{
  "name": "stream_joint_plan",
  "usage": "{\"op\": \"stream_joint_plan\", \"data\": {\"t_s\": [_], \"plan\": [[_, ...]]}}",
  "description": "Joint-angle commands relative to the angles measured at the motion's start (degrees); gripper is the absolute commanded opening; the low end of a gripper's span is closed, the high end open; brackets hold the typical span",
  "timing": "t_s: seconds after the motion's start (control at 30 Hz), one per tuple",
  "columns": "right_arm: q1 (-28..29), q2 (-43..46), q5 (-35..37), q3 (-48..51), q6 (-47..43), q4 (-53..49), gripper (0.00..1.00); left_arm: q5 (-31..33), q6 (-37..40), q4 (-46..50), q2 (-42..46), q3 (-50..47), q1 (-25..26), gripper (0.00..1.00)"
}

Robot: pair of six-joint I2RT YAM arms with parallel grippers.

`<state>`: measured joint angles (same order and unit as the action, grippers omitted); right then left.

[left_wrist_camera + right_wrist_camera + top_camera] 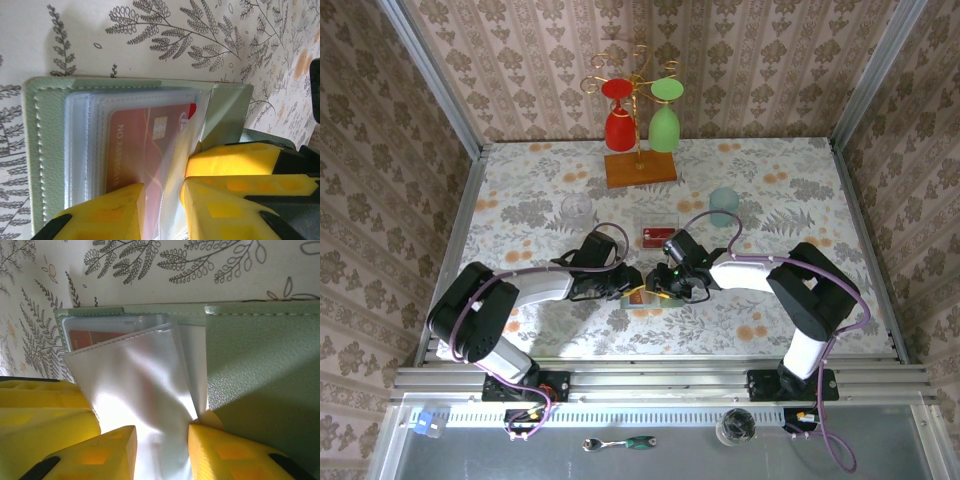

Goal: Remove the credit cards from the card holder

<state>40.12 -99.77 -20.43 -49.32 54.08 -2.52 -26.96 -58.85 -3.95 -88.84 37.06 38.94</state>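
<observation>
The pale green card holder (pixel 47 150) lies open on the floral table, its clear plastic sleeves fanned up. A red credit card (pixel 135 145) sits inside one sleeve. My left gripper (pixel 161 185) is open, with that sleeve and the card's edge between its yellow fingers. My right gripper (pixel 161 429) is open too and straddles loose clear sleeves (pixel 140 385) beside the card holder's green flap (pixel 260 370). One right finger (pixel 235 160) shows next to the left gripper. From above, both grippers (pixel 625 283) (pixel 660 283) meet over the card holder (pixel 642 300). Another red card (pixel 658 237) lies further back.
The loose red card rests in a clear tray (pixel 660 216). A pale teal cup (pixel 724 205) stands back right and a clear glass (pixel 577 210) back left. A wooden base (pixel 640 168) with hanging red and green glasses stands at the far edge.
</observation>
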Motion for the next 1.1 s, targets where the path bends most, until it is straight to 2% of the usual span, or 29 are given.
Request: {"op": "stream_joint_plan", "data": {"t_s": [0.0, 0.17, 0.6, 0.9, 1.07], "plan": [[-0.39, 0.88, -0.58, 1.67, 1.49, 0.61, 0.31, 0.73, -0.96, -0.43, -0.04, 0.75, 0.60, 0.27], [-0.59, 2.54, -0.68, 3.29, 2.75, 2.27, 0.28, -0.26, -1.88, -2.34, -0.15, 1.13, 0.71, 0.23], [-2.69, 13.58, 3.23, 5.27, 1.05, -3.78, 0.30, -0.37, -1.40, 0.23, 0.36, 4.96, 2.01, 0.22], [-4.85, 19.51, 4.27, 8.07, 0.48, -5.85, 0.30, -0.71, -1.27, 0.20, -4.74, 9.24, 4.51, 0.18], [-5.71, 23.00, 4.98, 9.57, 0.08, -7.29, 0.30, -1.22, -1.53, -0.41, -8.39, 12.60, 5.70, 0.21]]}}
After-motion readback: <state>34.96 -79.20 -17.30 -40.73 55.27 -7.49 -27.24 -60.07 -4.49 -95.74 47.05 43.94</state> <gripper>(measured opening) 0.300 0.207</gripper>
